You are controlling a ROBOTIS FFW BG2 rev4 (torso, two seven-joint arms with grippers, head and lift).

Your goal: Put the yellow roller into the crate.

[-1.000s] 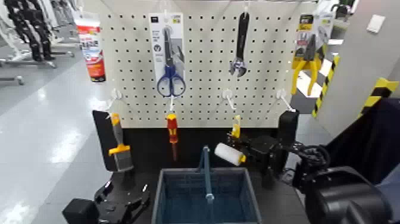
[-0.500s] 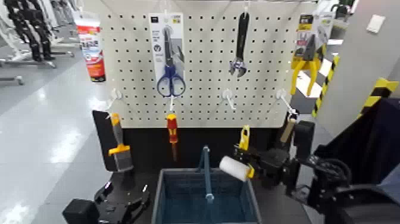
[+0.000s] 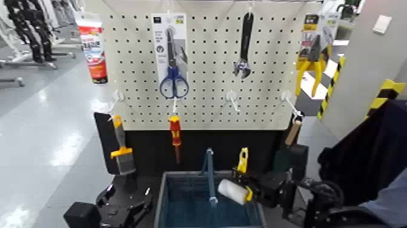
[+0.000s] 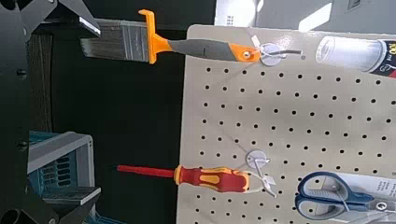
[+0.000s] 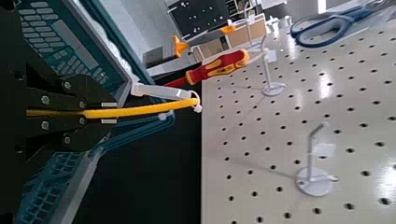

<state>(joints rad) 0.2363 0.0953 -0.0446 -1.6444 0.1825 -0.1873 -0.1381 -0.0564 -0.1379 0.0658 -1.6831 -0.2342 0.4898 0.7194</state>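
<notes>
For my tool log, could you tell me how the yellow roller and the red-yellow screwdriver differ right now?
The yellow roller is held by the right gripper over the crate; the red-yellow screwdriver hangs from the pegboard. The roller ends in a white sleeve, the screwdriver in a thin shaft pointing down. Both have yellow on their handles.

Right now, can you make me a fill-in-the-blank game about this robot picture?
1. The right pincer holds the yellow ____.
2. The white sleeve hangs over the blue-grey ____.
3. The blue scissors hang on the ____.
4. The left pincer waits low beside the crate's ____ side.

Missing words: roller; crate; pegboard; left
</notes>
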